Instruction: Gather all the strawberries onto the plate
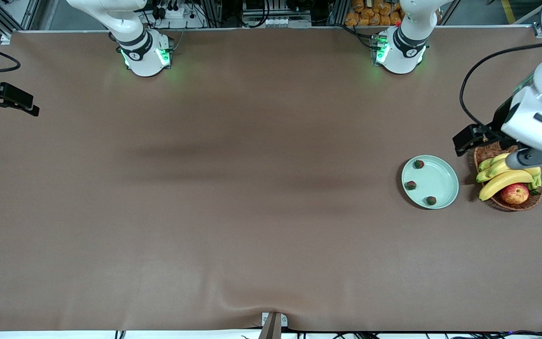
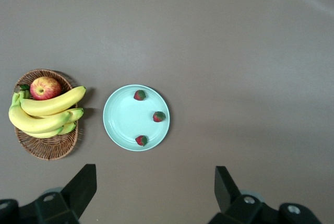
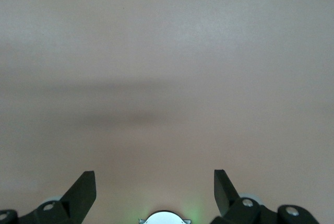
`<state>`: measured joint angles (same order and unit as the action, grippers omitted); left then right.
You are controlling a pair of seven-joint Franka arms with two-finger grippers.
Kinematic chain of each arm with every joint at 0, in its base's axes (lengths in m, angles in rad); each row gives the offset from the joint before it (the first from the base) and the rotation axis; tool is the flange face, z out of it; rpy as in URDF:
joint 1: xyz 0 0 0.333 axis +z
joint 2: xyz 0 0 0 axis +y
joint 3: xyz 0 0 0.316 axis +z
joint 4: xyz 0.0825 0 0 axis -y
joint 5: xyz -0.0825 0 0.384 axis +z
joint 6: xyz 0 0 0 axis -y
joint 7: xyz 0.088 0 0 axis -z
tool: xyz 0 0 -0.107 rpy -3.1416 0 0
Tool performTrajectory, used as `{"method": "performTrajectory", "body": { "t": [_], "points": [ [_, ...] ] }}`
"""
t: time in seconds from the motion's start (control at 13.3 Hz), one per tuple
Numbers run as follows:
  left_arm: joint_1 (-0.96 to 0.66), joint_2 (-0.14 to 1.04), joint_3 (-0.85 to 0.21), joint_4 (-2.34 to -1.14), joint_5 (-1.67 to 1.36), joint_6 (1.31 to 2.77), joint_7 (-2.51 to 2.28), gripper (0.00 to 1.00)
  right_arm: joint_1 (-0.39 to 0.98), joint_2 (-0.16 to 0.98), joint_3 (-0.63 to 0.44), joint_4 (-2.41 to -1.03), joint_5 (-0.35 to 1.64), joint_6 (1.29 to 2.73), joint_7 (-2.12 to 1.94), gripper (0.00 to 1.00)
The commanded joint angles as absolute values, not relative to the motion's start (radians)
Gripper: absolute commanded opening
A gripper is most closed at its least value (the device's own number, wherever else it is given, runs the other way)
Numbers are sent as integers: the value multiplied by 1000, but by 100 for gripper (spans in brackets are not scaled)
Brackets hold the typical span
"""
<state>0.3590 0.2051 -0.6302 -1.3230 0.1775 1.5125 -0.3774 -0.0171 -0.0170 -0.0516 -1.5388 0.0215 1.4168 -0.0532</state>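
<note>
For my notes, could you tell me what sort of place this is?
Probably a robotics lab: two white robot arm bases bolted along a brown covered table, with cables and aluminium framing at its edge.

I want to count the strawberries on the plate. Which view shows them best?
The left wrist view: three strawberries sit unobstructed on the plate. The front view shows them smaller; the right wrist view shows only bare table.
</note>
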Motion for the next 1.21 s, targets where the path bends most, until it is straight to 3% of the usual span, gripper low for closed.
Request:
{"method": "performTrajectory", "body": {
  "t": [0.0,0.23,0.45,0.68,1.13],
  "points": [
    [169,117,-341,-1347,57,1499,-313,100,-23,-17,-51,-1526,35,1411,-51,100],
    [100,65,-241,-1412,5,1496,-281,100,-23,-17,-51,-1526,35,1411,-51,100],
    [-44,-18,-76,-1534,-41,1517,-291,100,-23,-17,-51,-1526,35,1410,-51,100],
    [-52,-129,-58,-1693,-52,1583,-287,100,-21,-17,-51,-1526,35,1411,-51,100],
    [-75,-133,-20,-1625,0,1513,-262,100,-21,-17,-51,-1526,35,1411,-51,100]
  ]
}}
